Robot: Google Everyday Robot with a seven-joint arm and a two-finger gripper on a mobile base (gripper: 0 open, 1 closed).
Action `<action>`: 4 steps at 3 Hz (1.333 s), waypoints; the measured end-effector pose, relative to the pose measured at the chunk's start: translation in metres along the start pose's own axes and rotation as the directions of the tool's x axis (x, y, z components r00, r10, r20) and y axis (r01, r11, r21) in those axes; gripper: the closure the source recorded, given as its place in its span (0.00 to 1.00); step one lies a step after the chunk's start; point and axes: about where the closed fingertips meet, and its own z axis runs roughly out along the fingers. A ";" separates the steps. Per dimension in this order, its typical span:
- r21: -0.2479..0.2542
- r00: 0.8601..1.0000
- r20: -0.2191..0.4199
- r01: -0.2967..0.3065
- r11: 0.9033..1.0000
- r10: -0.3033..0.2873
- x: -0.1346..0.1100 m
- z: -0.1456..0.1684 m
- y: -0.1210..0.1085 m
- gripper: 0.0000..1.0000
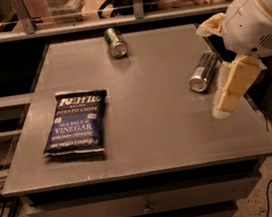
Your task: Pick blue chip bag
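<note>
- The blue chip bag (76, 122) lies flat, label up, near the left edge of the table (154, 133).
- The gripper (230, 89) hangs over the right edge, just beside one can (203, 71); it is spread wide open.
- It should probably cross the table high, passing that can and the far can (115, 42) without touching them.
- A flat bag gives little to grab, so coming down over one edge and pinching there looks best.

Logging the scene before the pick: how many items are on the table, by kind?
Blue chip bag: 1
Metal cans: 2
Total: 3
Gripper: at the right edge of the table, beside the right-hand can, away from the bag.
</note>
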 end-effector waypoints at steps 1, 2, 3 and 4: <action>-0.002 0.998 0.049 0.026 1.000 -0.026 -0.012 0.007 -0.002 0.00; -0.074 0.999 0.043 0.017 0.997 -0.014 -0.014 0.021 0.005 0.00; -0.183 0.998 0.060 0.047 0.982 -0.036 -0.038 0.052 0.022 0.00; -0.264 0.996 0.079 0.059 0.963 -0.040 -0.064 0.083 0.034 0.00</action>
